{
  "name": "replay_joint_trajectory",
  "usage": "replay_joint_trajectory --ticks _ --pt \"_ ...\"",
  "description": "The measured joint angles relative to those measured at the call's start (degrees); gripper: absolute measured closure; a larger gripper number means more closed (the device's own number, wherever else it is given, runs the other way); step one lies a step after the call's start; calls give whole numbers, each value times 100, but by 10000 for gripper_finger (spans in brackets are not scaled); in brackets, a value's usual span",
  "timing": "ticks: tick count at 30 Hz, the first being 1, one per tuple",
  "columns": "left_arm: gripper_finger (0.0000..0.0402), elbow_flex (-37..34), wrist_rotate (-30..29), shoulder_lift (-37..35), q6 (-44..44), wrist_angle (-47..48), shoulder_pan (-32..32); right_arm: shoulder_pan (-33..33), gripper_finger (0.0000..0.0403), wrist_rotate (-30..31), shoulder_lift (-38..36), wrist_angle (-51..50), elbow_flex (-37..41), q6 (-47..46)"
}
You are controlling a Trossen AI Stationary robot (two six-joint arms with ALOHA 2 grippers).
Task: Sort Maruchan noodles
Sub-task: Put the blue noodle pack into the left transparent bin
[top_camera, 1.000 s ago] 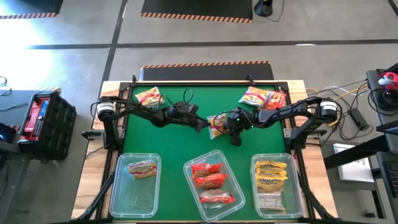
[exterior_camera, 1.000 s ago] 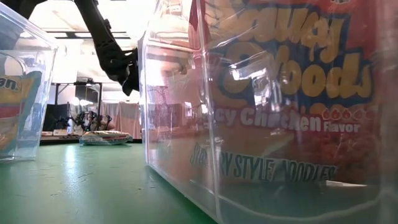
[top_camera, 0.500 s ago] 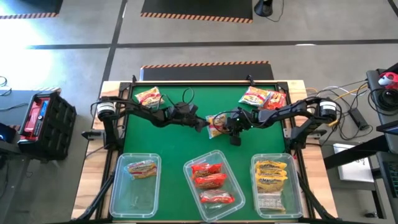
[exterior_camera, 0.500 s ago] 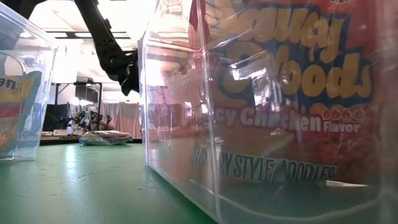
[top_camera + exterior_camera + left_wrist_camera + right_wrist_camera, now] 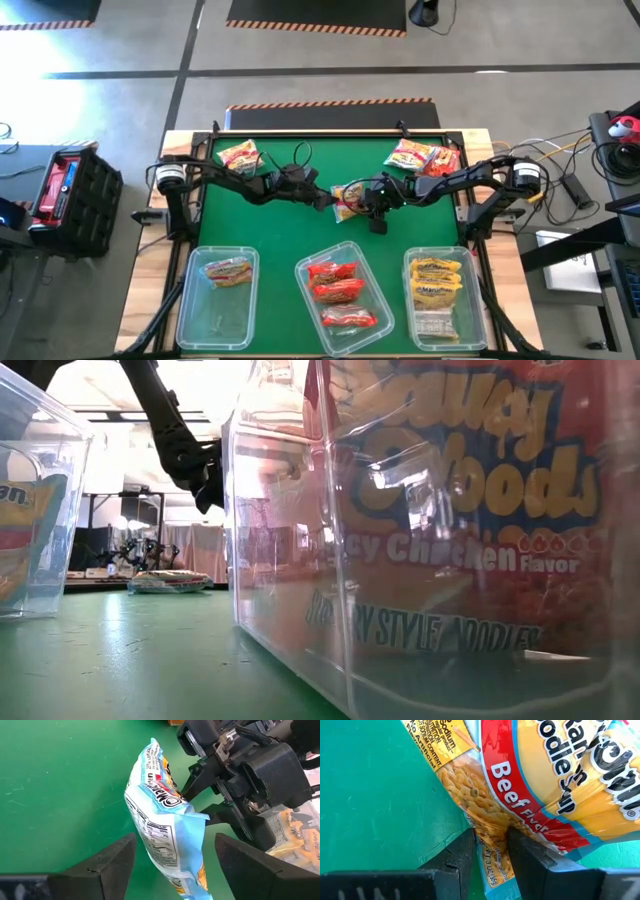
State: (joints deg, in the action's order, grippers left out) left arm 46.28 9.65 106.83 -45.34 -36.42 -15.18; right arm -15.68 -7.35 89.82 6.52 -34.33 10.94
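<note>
The right gripper [image 5: 490,851] was pinched on the edge of a beef-flavour noodle packet [image 5: 555,780], its fingers [image 5: 457,852] pressed against the crinkled plastic, holding it above the green table [image 5: 270,225] near the middle. The same packet [image 5: 165,825] hung upright between the spread fingers [image 5: 107,865] of the left gripper [image 5: 175,870], which did not touch it; the left gripper [image 5: 322,199] sat just left of the packet [image 5: 349,199] and the right gripper [image 5: 372,200] just right of it.

Farther off, one loose packet [image 5: 240,155] lay at the far left of the table and a small heap of packets [image 5: 421,157] at the far right. Along the near edge stood three clear bins: the left bin [image 5: 190,310] held one packet, the middle bin [image 5: 305,300] red packets, and the right bin [image 5: 412,300] yellow ones.
</note>
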Motion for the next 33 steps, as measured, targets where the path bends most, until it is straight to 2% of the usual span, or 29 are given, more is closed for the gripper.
replay_joint_trajectory --ticks 6,11,15,21,27,33 --pt "110 0 -27 0 -4 -6 -2 4 294 -1 0 0 0 0" --pt "100 141 -298 77 -65 33 9 4 294 -3 0 11 0 -2" --pt "100 611 -276 516 -363 92 11 4 294 -6 0 105 0 -2" --pt "100 1300 388 1100 -369 182 -1 5 294 -14 -2 66 0 -270" --pt "101 1366 383 1132 -201 614 -11 4 294 -16 -2 -1 -4 -350" --pt "130 1368 447 1121 -88 931 -15 5 294 -11 -7 -15 -4 -385"
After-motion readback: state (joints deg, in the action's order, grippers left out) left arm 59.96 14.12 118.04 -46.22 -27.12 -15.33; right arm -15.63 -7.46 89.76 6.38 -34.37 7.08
